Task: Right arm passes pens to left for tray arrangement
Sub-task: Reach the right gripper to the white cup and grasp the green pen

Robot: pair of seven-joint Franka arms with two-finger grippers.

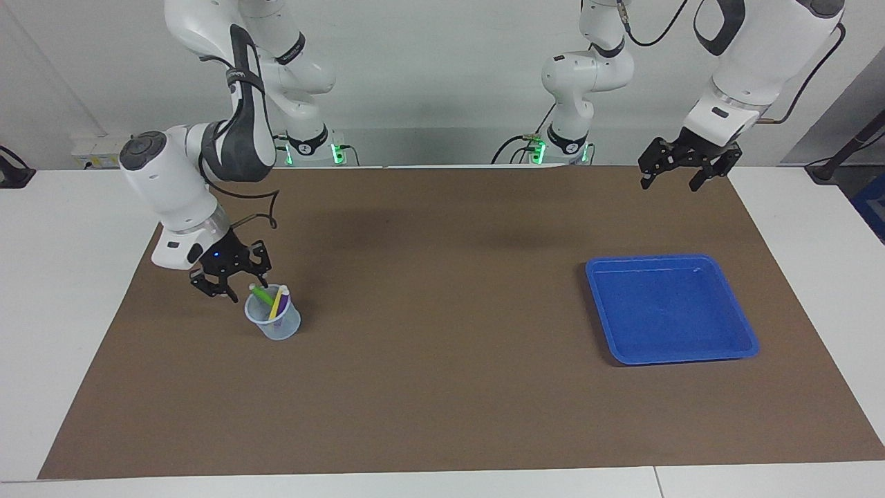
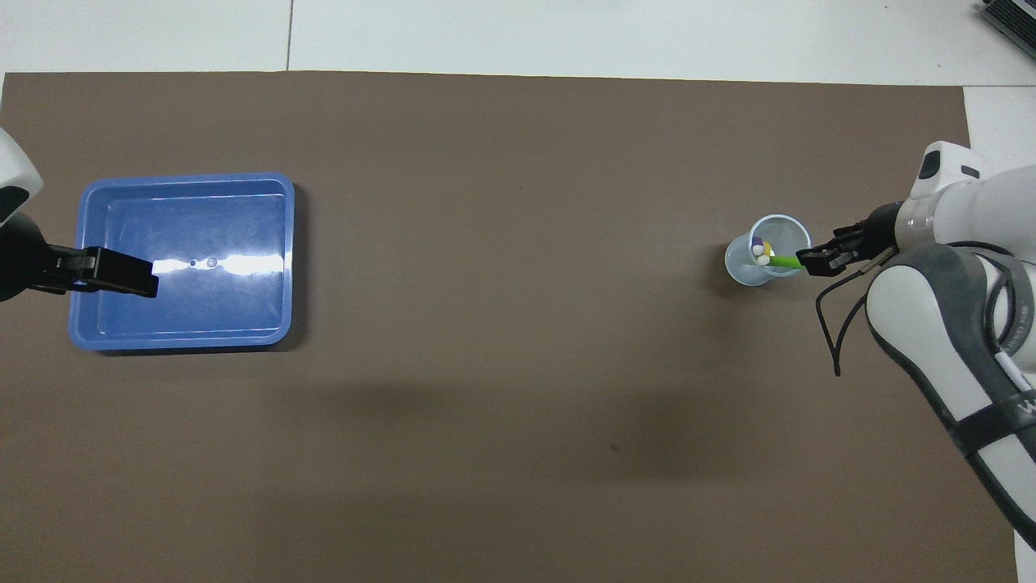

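Three pens stand in a small clear cup (image 1: 274, 325) (image 2: 765, 263) toward the right arm's end of the table: a green pen (image 1: 261, 296) (image 2: 783, 261), a yellow pen (image 1: 278, 303) and a purple pen (image 2: 757, 241). My right gripper (image 1: 247, 289) (image 2: 809, 261) is low at the cup's rim. Its fingertips stand apart on either side of the green pen's upper end. The blue tray (image 1: 733, 349) (image 2: 279, 194) lies toward the left arm's end and holds nothing. My left gripper (image 1: 669, 185) (image 2: 150, 279) waits open in the air, over the tray's edge in the overhead view.
A brown mat (image 1: 442, 387) covers most of the white table (image 1: 62, 290). The cup shares the mat with the tray. The right arm's loose black cable (image 2: 834, 324) hangs beside the cup.
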